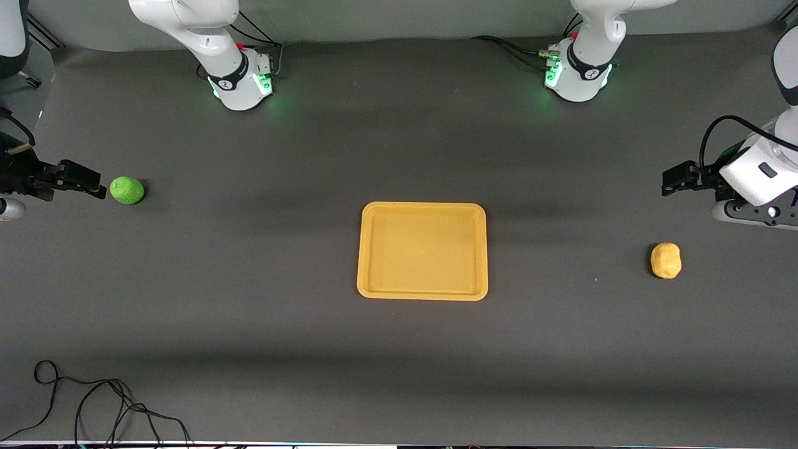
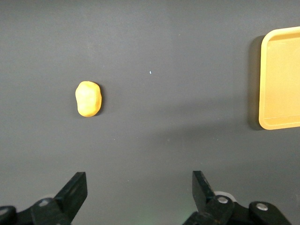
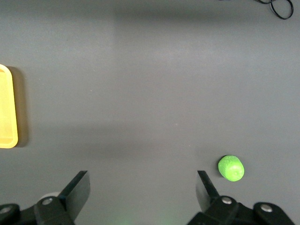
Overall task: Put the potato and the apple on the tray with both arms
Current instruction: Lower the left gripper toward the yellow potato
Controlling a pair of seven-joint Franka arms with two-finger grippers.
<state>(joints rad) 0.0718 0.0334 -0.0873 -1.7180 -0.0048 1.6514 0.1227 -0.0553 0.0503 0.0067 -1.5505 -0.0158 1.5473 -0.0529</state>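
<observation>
Here, with both my claws wide open and empty, left gripper (image 1: 668, 181) at middle right above the potato (image 1: 666, 260), right gripper (image 1: 93, 182) at middle left beside the apple (image 1: 127, 190), tray (image 1: 423, 293) bare at centre: a skewed pinch may roll either away.

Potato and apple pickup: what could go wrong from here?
1. The potato is lumpy and the apple round; either might roll or slip as fingers close.
2. Neither gripper is over its target: the open left gripper and open right gripper both hang off to one side.
3. The tray rim is low; a dropped apple could roll off.
</observation>
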